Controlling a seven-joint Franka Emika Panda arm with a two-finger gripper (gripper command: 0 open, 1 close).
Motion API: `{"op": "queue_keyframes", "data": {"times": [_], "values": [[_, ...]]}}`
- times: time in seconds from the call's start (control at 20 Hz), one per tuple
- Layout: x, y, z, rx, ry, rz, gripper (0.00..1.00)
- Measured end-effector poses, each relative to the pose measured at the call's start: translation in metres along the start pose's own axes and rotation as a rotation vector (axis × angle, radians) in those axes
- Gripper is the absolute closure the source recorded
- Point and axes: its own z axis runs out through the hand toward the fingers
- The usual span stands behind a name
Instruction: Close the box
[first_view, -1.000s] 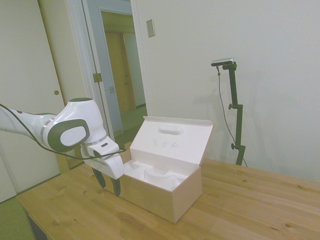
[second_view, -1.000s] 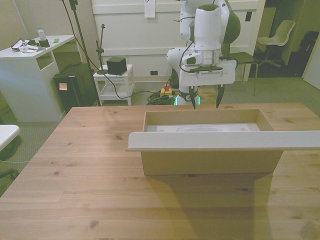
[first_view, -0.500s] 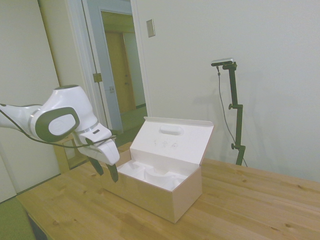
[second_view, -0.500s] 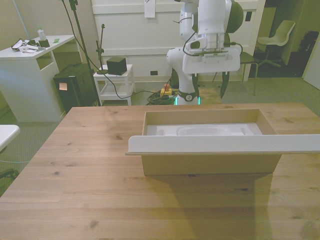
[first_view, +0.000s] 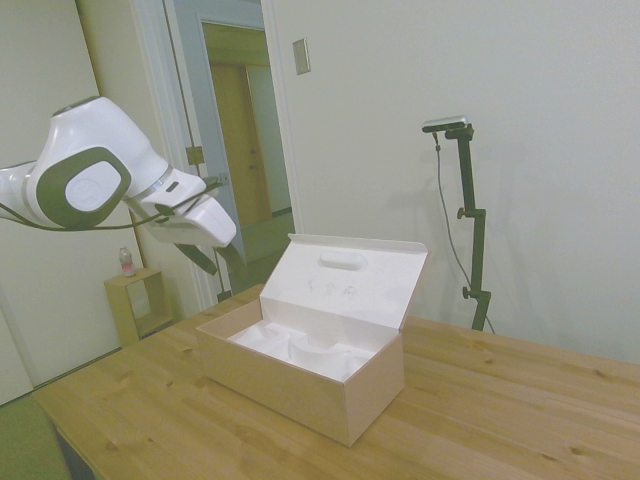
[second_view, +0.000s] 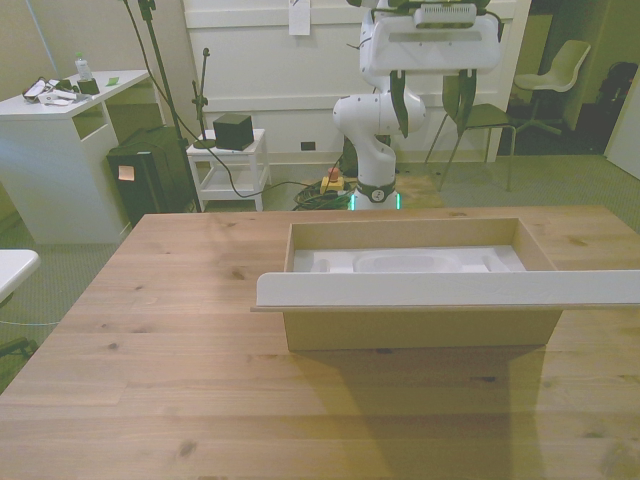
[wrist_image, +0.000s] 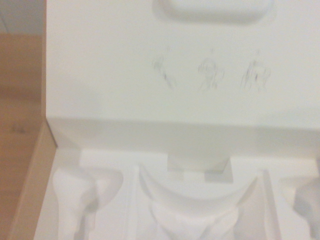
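My two-finger gripper (second_view: 431, 98) is empty, dark fingers spread apart, nothing between them. In the front view it sits top centre of the frame; in the side view (first_view: 212, 258) it's upper left, tilted down toward the middle. It hangs well above and behind the box, touching nothing. I'd guess that height is for getting over the top edge of the raised lid.

Large pale pinkish-beige cardboard box (first_view: 300, 375) stands mid-frame in the side view, on the wooden plank table (first_view: 500, 420). Front view shows it centre frame (second_view: 420, 325), long side across. Not closed yet. Its hinged flap lid (first_view: 345, 280) stands up, leaning slightly back from the opening, white inside face toward my arm, oval bump (first_view: 342, 261) near its top edge. In the front view the lid's edge (second_view: 450, 287) runs as a pale band across the box.

White moulded insert (second_view: 405, 262) fills the inside, hollows empty. The wrist view looks straight at the lid's inner face (wrist_image: 125, 65), with faint marks on it, and the insert (wrist_image: 190, 200) by it.

Next, as I judge it: reach past the lid and push it down over the opening.
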Motion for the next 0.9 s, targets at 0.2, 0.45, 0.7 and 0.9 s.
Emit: {"op": "queue_keyframes", "data": {"times": [0.2, 0.45, 0.7, 0.9], "values": [[0.029, -0.018, -0.009, 0.034, 0.084, -0.008, 0.00], [0.078, -0.044, -0.013, 0.060, 0.149, 0.010, 0.00], [0.117, -0.073, -0.003, 0.066, 0.194, 0.027, 0.00], [0.143, -0.090, 0.018, 0.061, 0.217, 0.039, 0.00]]}}
